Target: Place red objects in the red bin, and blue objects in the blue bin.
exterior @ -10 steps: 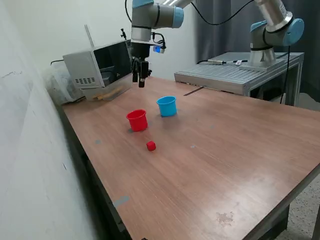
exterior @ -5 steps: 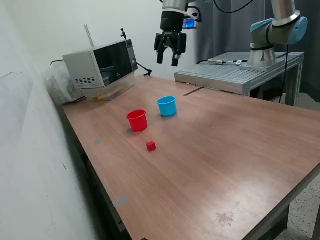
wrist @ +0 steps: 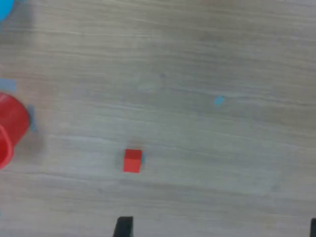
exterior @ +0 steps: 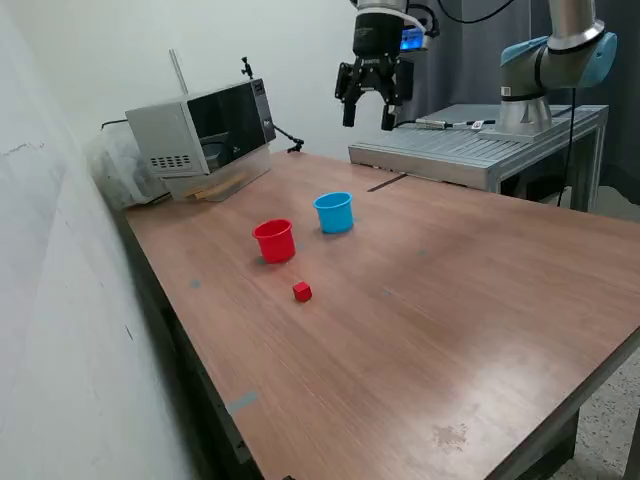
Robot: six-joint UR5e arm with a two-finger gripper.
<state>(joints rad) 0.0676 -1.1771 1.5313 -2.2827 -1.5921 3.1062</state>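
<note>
Nearest the exterior camera on the wooden table (exterior: 450, 330), a single small red cube (exterior: 302, 291) lies alone, with the red cup (exterior: 274, 241) just behind it and the light blue cup (exterior: 334, 212) beside that toward the exterior view's right; both cups stand upright, tapered plastic with rolled rims. Beyond them sits a grey microwave (exterior: 200, 135). High above the far edge hangs the gripper (exterior: 368, 108), fingers spread apart and holding nothing. The wrist view shows the table's streaked grain, a small blue fleck (wrist: 218, 101), the cube (wrist: 132, 160) and the red cup's edge (wrist: 11, 128). Since half a second ago the gripper has shifted further toward the exterior view's right; cups and cube are unmoved
</note>
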